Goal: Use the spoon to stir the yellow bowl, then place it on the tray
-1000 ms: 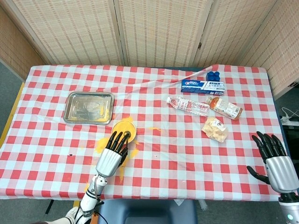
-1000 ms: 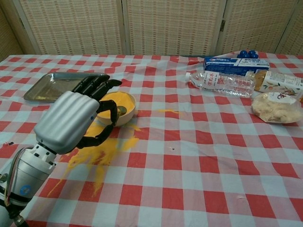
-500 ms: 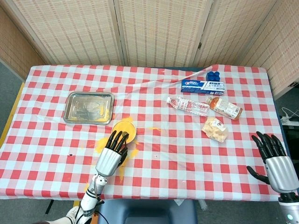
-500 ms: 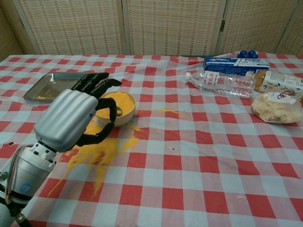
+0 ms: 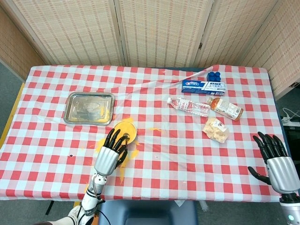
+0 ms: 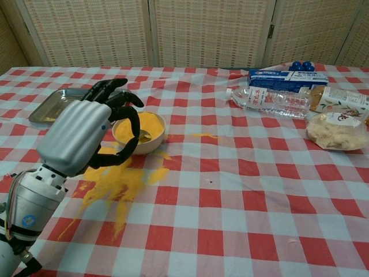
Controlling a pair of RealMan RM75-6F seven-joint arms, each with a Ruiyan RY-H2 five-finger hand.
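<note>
The yellow bowl (image 5: 131, 128) (image 6: 154, 143) of yellow powder stands left of the table's middle, just below the metal tray (image 5: 84, 108) (image 6: 55, 109). What looks like the spoon (image 6: 143, 137) (image 5: 125, 137) lies inside the bowl, mostly hidden in the powder. My left hand (image 5: 108, 157) (image 6: 81, 135) hovers at the bowl's near left side, fingers curled over its rim, holding nothing. My right hand (image 5: 276, 164) hovers open at the table's near right edge, far from the bowl, and shows only in the head view.
Yellow powder (image 6: 115, 179) is spilled on the checked cloth in front of the bowl. At the back right lie a toothpaste box (image 5: 204, 86), a water bottle (image 5: 189, 106), a drink bottle (image 5: 226, 107) and a snack bag (image 5: 215, 130).
My left hand has drawn back a little toward the table's near left, uncovering more of the bowl. The right hand has not moved.
</note>
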